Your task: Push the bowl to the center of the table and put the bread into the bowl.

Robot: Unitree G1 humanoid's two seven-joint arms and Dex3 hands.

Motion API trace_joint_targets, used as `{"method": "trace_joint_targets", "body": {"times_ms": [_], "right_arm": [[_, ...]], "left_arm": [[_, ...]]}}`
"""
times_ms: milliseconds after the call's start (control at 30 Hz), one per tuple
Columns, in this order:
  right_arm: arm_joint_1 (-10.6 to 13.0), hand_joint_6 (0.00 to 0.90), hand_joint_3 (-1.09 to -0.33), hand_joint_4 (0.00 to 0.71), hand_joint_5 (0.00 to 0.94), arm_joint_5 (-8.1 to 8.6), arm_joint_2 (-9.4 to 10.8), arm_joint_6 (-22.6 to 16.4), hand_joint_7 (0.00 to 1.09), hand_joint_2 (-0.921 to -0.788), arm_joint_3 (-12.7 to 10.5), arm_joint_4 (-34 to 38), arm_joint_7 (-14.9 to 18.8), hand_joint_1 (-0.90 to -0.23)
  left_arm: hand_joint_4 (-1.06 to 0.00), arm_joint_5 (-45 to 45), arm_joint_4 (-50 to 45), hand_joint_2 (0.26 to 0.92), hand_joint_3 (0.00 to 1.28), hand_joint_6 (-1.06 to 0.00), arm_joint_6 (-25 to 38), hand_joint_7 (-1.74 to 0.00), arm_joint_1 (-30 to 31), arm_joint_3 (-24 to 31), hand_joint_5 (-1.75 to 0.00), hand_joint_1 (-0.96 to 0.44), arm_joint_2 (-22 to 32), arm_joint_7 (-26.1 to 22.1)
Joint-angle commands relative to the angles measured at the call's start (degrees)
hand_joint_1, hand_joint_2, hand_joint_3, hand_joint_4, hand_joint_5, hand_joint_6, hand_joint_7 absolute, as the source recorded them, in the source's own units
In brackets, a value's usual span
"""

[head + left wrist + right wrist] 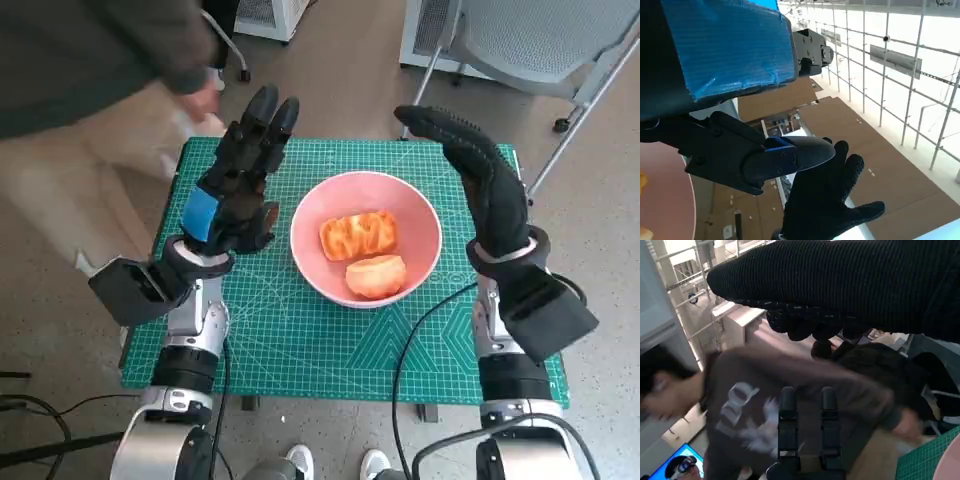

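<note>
At the middle of the green-matted surface (330, 350) sits the pink bowl (420, 225), holding two orange-brown pieces of bread (358, 235): one ridged piece toward the far side and a rounder piece (376, 276) nearer the robot, the two just touching. Judged from this layout, both task steps appear complete. Left of the bowl, the left hand (235, 190) hangs above the mat with fingers extended and apart, holding nothing and clear of the rim. Right of the bowl, the right hand (480, 175) is raised likewise, fingers held together and empty; its fingertips reach past the bowl's far right rim without visible contact. A person (90, 60) leans in at the far left corner of the surface, blurred in the head view and filling the right wrist view. Risk from here: both hands flank the bowl closely, so a careless retraction could clip the rim and shift the bowl off center or tip out the bread. Contact with the nearby person is a second hazard if the left arm swings outward.
</note>
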Motion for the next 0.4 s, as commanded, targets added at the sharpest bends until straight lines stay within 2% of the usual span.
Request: {"method": "trace_joint_targets", "body": {"times_ms": [33,400], "right_arm": [[1.47,-0.001,-0.816,0.175,0.000,-0.61,-0.51,1.06,0.45,-0.921,0.03,-0.57,-0.57,-0.716],[1.66,-0.001,-0.816,0.175,0.000,-0.99,-0.82,2.83,0.45,-0.921,0.11,-2.61,-1.35,-0.722]], "left_arm": [[0.00,-0.76,-1.07,0.921,0.53,-0.08,0.62,-0.01,-0.83,0.19,0.00,-0.80,-0.45,-0.69],[0.00,-0.02,-1.32,0.921,0.53,-0.08,0.56,-0.02,-1.12,0.08,0.00,-0.80,-0.67,-0.56]]}}
